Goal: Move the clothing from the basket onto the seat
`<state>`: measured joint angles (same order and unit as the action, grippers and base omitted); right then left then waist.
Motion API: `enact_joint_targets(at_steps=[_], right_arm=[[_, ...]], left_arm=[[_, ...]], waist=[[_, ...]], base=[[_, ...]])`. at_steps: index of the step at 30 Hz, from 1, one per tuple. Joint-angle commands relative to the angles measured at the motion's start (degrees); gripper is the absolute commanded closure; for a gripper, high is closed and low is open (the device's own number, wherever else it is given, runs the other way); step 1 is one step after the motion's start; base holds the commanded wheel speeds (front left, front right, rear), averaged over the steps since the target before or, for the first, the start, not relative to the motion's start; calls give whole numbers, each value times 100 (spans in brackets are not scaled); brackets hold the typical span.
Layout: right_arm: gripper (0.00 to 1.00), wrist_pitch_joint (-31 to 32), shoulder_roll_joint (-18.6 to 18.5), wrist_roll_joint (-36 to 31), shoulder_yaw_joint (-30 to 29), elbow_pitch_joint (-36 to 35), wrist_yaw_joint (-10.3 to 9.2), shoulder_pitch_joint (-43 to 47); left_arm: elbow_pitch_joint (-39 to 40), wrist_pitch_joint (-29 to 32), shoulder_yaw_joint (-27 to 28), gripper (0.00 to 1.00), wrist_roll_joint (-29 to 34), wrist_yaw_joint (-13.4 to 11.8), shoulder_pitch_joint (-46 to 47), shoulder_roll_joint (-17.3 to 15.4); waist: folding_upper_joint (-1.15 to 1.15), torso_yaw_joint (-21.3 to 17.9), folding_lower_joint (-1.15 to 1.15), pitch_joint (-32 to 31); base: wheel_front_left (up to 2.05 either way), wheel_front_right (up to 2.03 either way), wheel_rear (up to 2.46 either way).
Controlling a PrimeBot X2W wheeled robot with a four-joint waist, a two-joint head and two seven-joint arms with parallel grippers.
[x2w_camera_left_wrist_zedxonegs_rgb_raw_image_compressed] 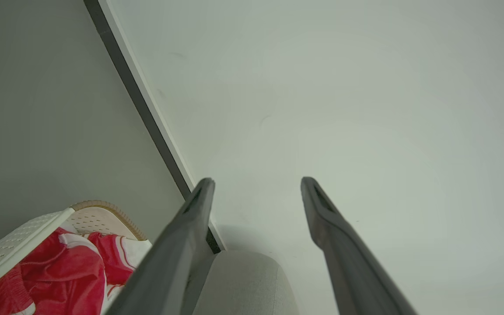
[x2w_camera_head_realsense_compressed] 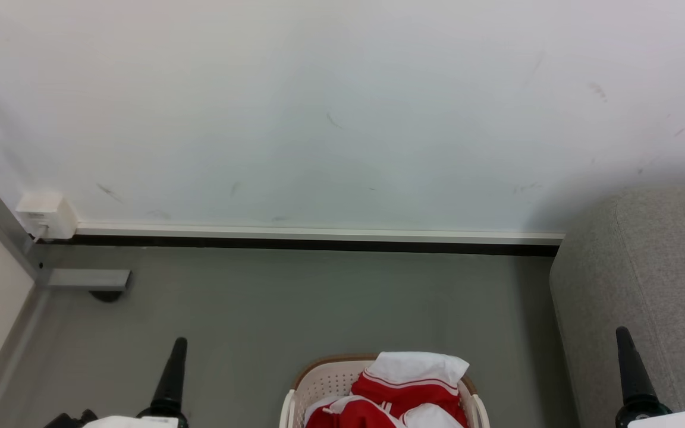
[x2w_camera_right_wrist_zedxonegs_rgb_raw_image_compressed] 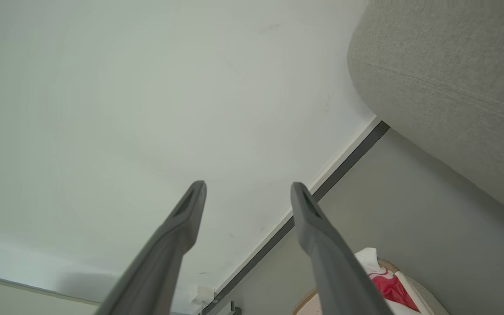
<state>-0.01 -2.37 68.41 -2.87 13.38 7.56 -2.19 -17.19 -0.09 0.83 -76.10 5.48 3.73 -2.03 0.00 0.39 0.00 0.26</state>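
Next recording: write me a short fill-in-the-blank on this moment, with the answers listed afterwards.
1. The clothing piled in the basket is white and ____.
2. The left end effector and the right end effector hold nothing, and both are ____.
3. In the head view, the grey seat stands to the robot's ____ of the basket.

Missing words: red; open; right.

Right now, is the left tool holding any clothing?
No, the left tool stands open and empty, while the clothing lies in the basket.
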Motion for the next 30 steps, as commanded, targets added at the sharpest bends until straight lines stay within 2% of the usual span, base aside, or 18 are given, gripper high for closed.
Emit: enact_joint_targets(at_steps=[1,16,30], right_arm=[[0,-50,-79,-223,21,-117,-3,-28],[0,-373,-173,-1863,175,-232,-4,27],[0,-631,-279,-3029,341,-268,-6,64]], left_arm=[[98,-42,-33,0,157,-25,137,-51],[304,-364,-312,0,1819,-248,111,-64],[461,-625,-545,0,3291,-414,40,-74]], waist=[[0,1,0,0],[0,19,0,1],[0,50,0,-22]], base=[[0,0,0],[0,0,0],[0,0,0]])
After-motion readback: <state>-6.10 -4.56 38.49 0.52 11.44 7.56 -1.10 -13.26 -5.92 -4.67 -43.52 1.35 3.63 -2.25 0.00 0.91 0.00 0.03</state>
